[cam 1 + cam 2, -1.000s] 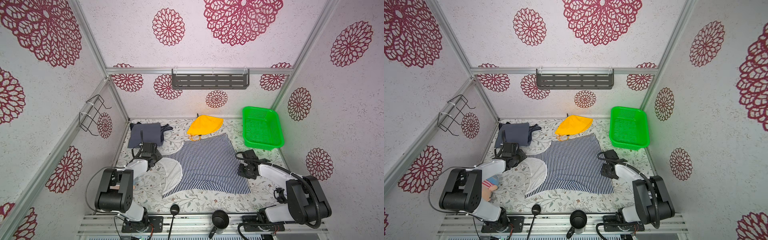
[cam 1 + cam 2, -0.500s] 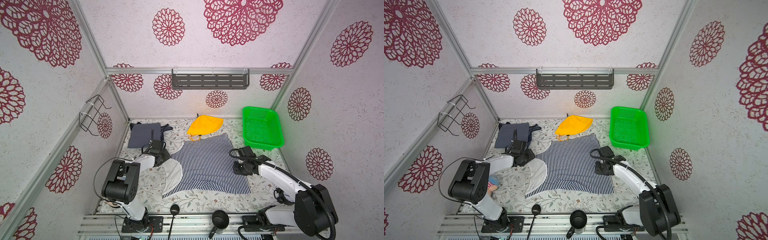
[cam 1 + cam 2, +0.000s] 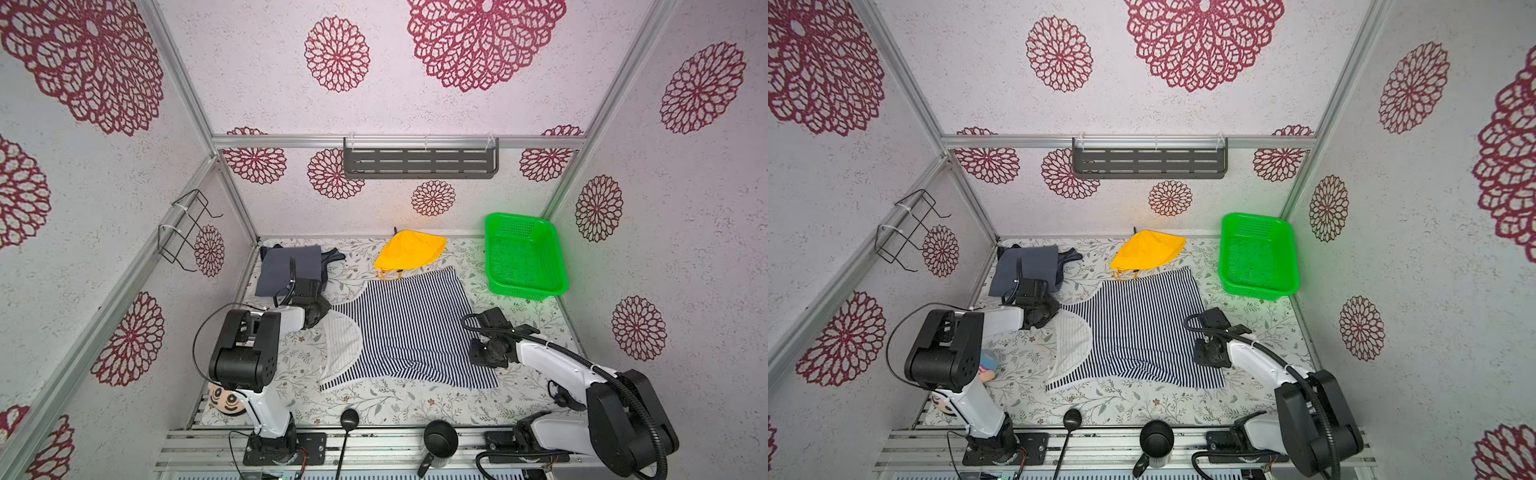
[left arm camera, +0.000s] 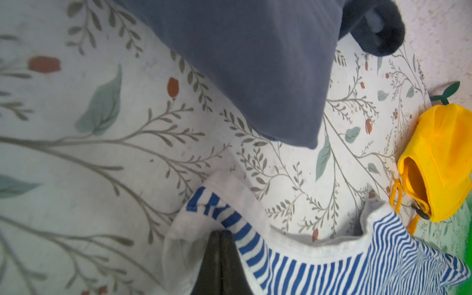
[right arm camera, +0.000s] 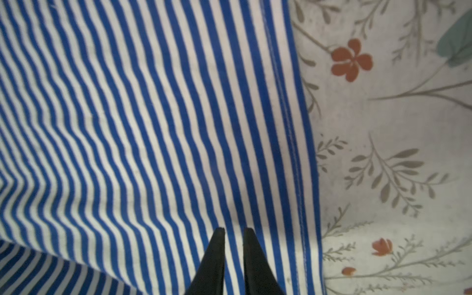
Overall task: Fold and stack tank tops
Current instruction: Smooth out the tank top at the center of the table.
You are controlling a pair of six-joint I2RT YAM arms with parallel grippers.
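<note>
The navy-and-white striped tank top (image 3: 407,328) (image 3: 1142,328) lies spread flat mid-table, its left part turned back to show the pale inside. At its far-left shoulder strap (image 4: 217,204), my left gripper (image 3: 322,309) (image 4: 221,231) is shut, tips pressed together with white cloth bunched round them. The slate grey tank top (image 3: 286,268) (image 4: 255,63) lies folded at the back left, just beyond that gripper. My right gripper (image 3: 478,357) (image 5: 233,229) rests over the striped top (image 5: 153,127) near its right hem. Its tips are a narrow gap apart, and flat stripes show through.
A yellow hat (image 3: 411,249) lies at the back, touching the striped top's far edge. A green basket (image 3: 525,291) stands back right. A black mug (image 3: 440,436), a ladle (image 3: 349,417) and a plush face (image 3: 226,401) sit along the front. A grey shelf (image 3: 419,162) hangs on the back wall.
My left gripper stayed near the striped strap and closed there. My right gripper slid away along the right hem, then back toward the front.
</note>
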